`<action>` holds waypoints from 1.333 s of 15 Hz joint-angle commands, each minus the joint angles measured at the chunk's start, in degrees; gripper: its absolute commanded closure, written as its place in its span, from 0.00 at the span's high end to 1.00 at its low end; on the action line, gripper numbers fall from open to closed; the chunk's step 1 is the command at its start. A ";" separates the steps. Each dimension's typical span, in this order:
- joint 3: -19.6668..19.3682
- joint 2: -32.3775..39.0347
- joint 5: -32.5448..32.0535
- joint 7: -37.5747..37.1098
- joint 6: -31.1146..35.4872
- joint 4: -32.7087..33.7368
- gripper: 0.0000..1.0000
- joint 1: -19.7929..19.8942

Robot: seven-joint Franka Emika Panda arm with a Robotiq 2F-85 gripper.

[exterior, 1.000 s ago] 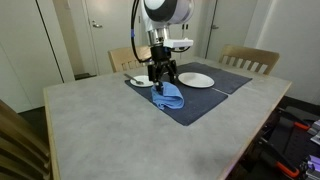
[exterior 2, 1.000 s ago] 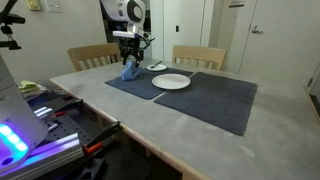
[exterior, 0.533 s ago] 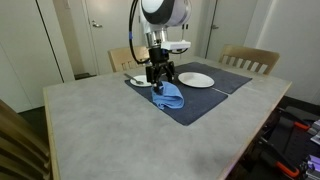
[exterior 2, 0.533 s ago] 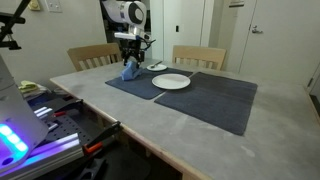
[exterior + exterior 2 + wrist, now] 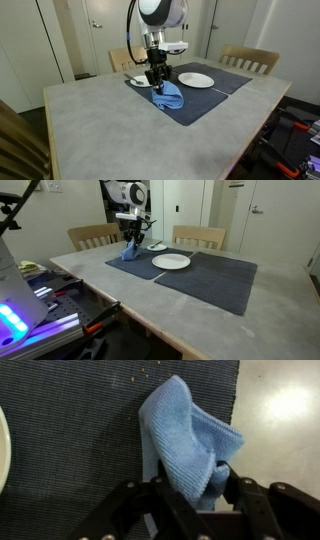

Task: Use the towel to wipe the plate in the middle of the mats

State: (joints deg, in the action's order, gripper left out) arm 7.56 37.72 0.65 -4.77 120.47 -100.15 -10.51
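A blue towel [image 5: 169, 97] sits crumpled at my gripper [image 5: 158, 79], its lower part resting on the dark mat [image 5: 205, 100]. In the wrist view the gripper [image 5: 190, 485] is closing on the towel [image 5: 183, 440], with its folded top between the black fingers. The white plate [image 5: 196, 80] lies on the mats just beyond the towel, apart from it. In an exterior view the plate [image 5: 171, 262] sits at the seam between two mats, with the gripper [image 5: 132, 243] and towel [image 5: 130, 252] at the far mat's corner. A sliver of plate rim [image 5: 3, 452] shows at the wrist view's left edge.
A small white object [image 5: 135, 80] lies on the mat behind the gripper. Two wooden chairs [image 5: 250, 60] [image 5: 198, 237] stand at the table's far side. Bare grey tabletop [image 5: 110, 130] surrounds the mats. Equipment with coloured lights [image 5: 30, 315] sits beside the table.
The arm has shifted slightly sideways with the gripper closing on the towel. The plate has not moved.
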 commanded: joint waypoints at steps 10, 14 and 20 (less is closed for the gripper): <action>-2.08 1.23 -3.30 -1.74 -9.10 5.76 0.01 -1.95; -3.73 -0.54 -6.43 -4.83 -12.60 7.26 0.02 -2.47; -4.58 -4.69 -5.58 -8.69 -15.06 8.15 0.02 -1.17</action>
State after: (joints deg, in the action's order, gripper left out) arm 3.65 35.83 -5.76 -12.00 108.13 -92.03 -12.06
